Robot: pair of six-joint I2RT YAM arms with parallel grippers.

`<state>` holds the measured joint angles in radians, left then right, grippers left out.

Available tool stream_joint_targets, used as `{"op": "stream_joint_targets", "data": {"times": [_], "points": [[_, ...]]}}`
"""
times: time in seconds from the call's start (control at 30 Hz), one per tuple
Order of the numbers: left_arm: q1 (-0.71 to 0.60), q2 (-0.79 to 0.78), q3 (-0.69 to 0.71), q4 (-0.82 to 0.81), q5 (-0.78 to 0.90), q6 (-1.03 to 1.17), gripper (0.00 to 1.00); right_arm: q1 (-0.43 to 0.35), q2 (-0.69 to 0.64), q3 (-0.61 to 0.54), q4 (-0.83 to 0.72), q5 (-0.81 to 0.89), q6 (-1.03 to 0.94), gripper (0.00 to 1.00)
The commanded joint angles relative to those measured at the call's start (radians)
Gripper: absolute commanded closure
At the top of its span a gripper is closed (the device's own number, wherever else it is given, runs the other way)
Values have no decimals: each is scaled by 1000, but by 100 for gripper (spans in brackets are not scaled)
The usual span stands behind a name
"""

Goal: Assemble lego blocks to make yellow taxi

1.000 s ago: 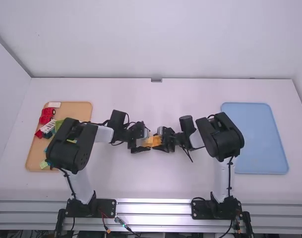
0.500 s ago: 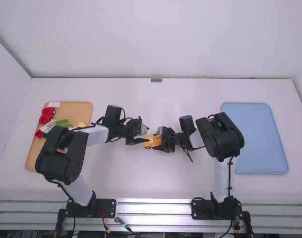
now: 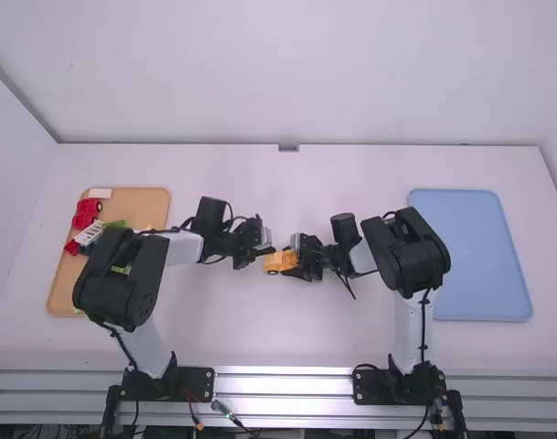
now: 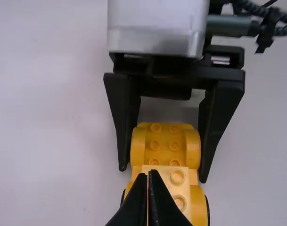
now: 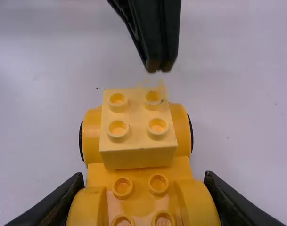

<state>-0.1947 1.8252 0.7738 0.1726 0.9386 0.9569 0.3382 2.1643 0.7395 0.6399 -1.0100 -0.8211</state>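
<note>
A white table (image 3: pixel 260 320) is lying beneath the yellow plastic car body (image 5: pixel 141 175). My right claw (image 3: pixel 292 262) is gripping its sides; my left claw (image 3: pixel 272 249), fingers together, is hovering near its pale-yellow four-stud block (image 5: pixel 136 114).

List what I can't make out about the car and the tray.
Any wheels at the car's gripped end: left wrist view, behind the right claw's fingers.
The car's underside: turned away in the high view and both wrist views, which look from above.
Part of the tray: high view, under the left arm.
Stud counts on the red pieces: high view, too small.
</note>
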Motion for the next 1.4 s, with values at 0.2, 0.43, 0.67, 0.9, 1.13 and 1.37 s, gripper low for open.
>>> {"op": "stream_joint_targets", "data": {"times": [0.2,0.43,0.67,0.9,1.13,1.37], "points": [[-6,56,1,1,6,-25,98,2,14,-13,-19,46,13,42],[-29,89,1,-7,-39,-26,98,2,14,-13,-19,46,13,42],[-28,103,1,-71,-100,-25,98,2,14,-13,-19,46,13,42],[-35,103,-16,-144,-233,-26,98,2,14,-13,-18,47,13,42],[-35,103,-23,-151,-249,-25,98,2,14,-13,-18,46,13,42],[-33,90,30,-196,-208,-24,98,2,14,-12,-18,47,13,42]]}}
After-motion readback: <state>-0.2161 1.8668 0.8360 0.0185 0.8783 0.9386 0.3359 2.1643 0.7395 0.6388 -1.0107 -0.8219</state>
